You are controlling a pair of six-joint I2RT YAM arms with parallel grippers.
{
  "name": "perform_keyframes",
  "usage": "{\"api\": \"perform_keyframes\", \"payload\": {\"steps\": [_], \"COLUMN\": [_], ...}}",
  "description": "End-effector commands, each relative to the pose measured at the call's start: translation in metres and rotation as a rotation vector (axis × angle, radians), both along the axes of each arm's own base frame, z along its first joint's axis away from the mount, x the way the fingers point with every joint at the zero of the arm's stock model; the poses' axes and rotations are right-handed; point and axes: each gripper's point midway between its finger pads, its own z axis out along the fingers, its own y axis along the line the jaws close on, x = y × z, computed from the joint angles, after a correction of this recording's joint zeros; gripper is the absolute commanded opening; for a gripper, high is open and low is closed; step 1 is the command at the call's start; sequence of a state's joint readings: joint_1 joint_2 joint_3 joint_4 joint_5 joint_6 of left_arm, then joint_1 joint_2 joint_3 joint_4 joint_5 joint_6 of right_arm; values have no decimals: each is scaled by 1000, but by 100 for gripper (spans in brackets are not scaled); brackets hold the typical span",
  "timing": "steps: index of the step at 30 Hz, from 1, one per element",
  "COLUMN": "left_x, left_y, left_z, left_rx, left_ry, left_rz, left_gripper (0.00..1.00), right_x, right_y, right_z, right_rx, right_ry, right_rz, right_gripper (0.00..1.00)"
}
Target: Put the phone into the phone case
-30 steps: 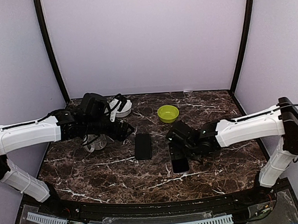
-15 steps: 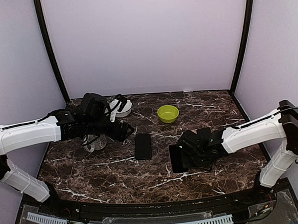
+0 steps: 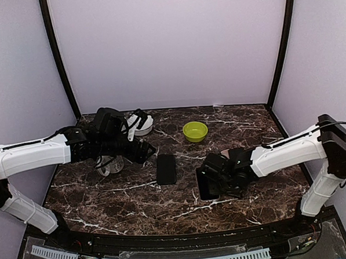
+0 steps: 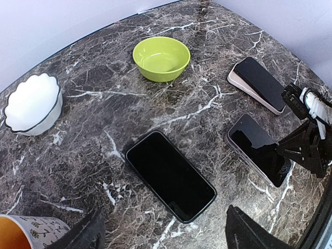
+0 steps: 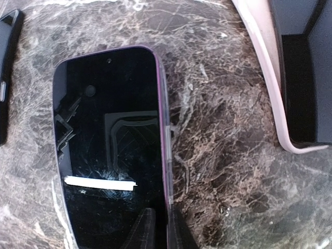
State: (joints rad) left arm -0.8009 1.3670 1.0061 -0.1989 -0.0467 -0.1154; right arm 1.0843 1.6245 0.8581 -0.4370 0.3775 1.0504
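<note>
The phone [image 5: 109, 155] has a dark screen and a purple edge, and lies right of centre on the marble table [image 3: 125, 207]. My right gripper [image 5: 160, 218] is nearly shut at the phone's long right edge, one finger over the screen and one outside the rim. The same phone [image 4: 257, 150] shows in the left wrist view with the right gripper [image 4: 298, 150] beside it. A black slab with a raised rim [image 4: 171, 176] lies at mid-table [image 3: 166, 168]; it looks like the phone case, though I cannot tell for sure. My left gripper [image 4: 168, 233] hovers open just left of it.
A pink case with a dark slab on it [image 4: 257, 83] lies just behind the right gripper. At the back stand a green bowl [image 3: 195, 130] and a white scalloped bowl [image 3: 142, 124]. A patterned cup [image 4: 31, 233] sits under the left arm.
My right gripper moved from the phone's far end down along its right side and nearly closed at that edge. The left arm stayed still.
</note>
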Motion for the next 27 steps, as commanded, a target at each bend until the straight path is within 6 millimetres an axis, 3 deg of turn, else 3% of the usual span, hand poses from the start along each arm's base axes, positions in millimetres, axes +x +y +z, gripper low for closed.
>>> {"api": "perform_keyframes", "payload": {"steps": [1, 3, 7, 10, 14, 22, 27], "left_x": [1, 1, 1, 1, 1, 1, 1], "left_y": [3, 2, 3, 3, 3, 2, 2], "left_z": [8, 8, 7, 8, 7, 6, 5], "left_rx": [1, 1, 4, 4, 4, 8, 9], "left_ry": [-14, -14, -14, -15, -13, -11, -7], "left_rz": [1, 0, 1, 1, -1, -3, -4], "left_gripper": [81, 81, 81, 81, 81, 81, 81], "right_x": [-6, 8, 25, 32, 35, 26, 23], "right_y": [-35, -21, 34, 50, 67, 67, 67], "right_z": [5, 26, 50, 53, 40, 9, 7], "right_rx": [-282, -282, -124, -109, -121, -136, -140], "right_ry": [41, -13, -71, -88, -63, 4, 22], "right_rz": [33, 60, 171, 187, 229, 239, 242], "right_gripper": [20, 20, 24, 25, 23, 16, 15]}}
